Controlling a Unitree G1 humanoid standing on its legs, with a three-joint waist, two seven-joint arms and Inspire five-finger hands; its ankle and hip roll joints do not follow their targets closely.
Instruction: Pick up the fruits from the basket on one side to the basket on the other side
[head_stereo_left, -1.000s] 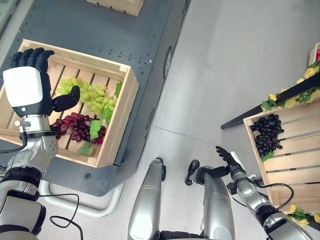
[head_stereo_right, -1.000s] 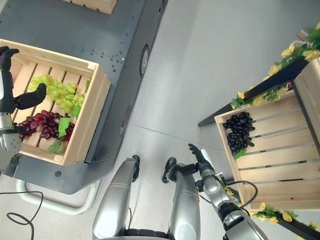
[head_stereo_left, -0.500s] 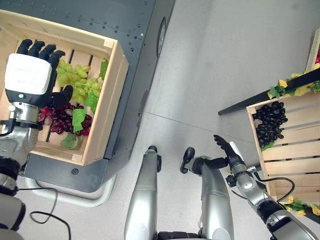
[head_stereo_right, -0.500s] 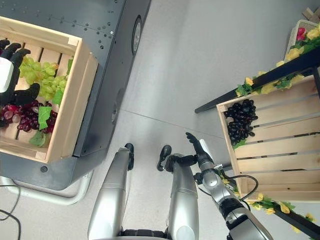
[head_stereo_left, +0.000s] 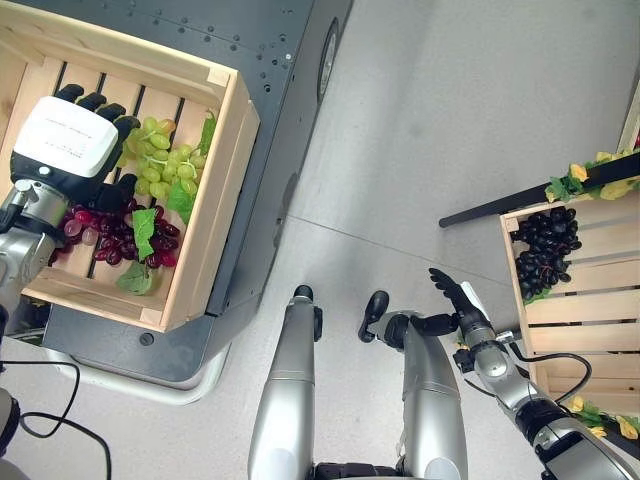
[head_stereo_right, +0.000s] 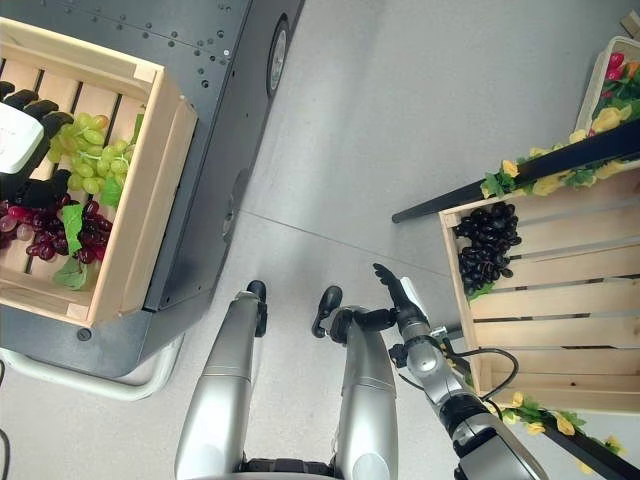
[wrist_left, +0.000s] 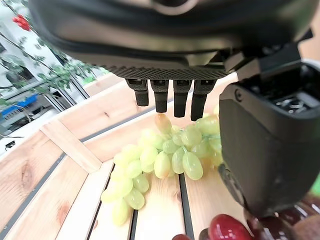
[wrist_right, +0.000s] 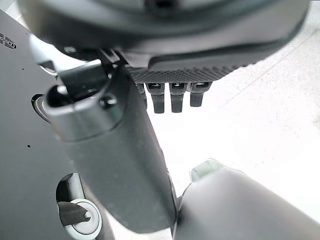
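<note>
Green grapes (head_stereo_left: 165, 160) and red grapes (head_stereo_left: 115, 228) lie in left crate (head_stereo_left: 215, 190); left hand (head_stereo_left: 70, 140) spread just above them, holding nothing. Right hand (head_stereo_left: 455, 300) idle, fingers straight. Risk: loose bunch; a shallow grasp may shed grapes or snag red bunch.

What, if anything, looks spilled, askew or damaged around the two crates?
Nothing stands out. The green grapes and red grapes lie inside the left crate under the open left hand; the black grapes sit in the right crate. The right hand hangs open over the floor.
</note>
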